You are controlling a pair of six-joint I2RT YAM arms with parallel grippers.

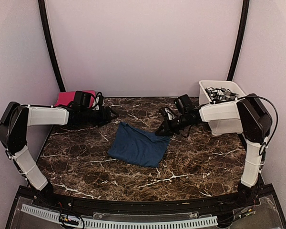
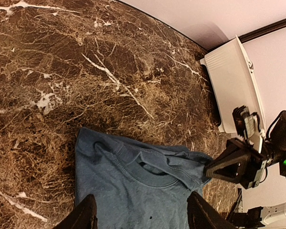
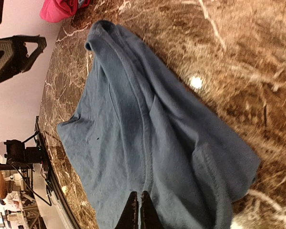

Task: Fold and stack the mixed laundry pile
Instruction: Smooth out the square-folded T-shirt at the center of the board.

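Closest to me, past the 2 arm bases, the dark marble table (image 1: 190,162) is bare along its near strip. In the middle of it lies the blue shirt (image 1: 139,145), spread flat but rumpled, its ribbed collar showing in the left wrist view and a long crease running down it in the right wrist view.

The right gripper (image 1: 161,130) reaches in from the right and sits low at the shirt's far right corner. Its 2 fingers (image 3: 133,212) are pressed tight together, and the cloth there lies loose beneath their tips, so they hold nothing.

The left gripper (image 1: 112,114) hangs off the shirt's far left corner, clear of the cloth. Its fingers (image 2: 83,214) stand well apart with nothing between them.

Further back, a magenta-pink garment (image 1: 71,98) lies bundled in the far left corner against the wall, behind the left arm. In the far right corner stands a white tub (image 1: 229,125), and a grey-and-white patterned garment (image 1: 219,92) is heaped inside it.
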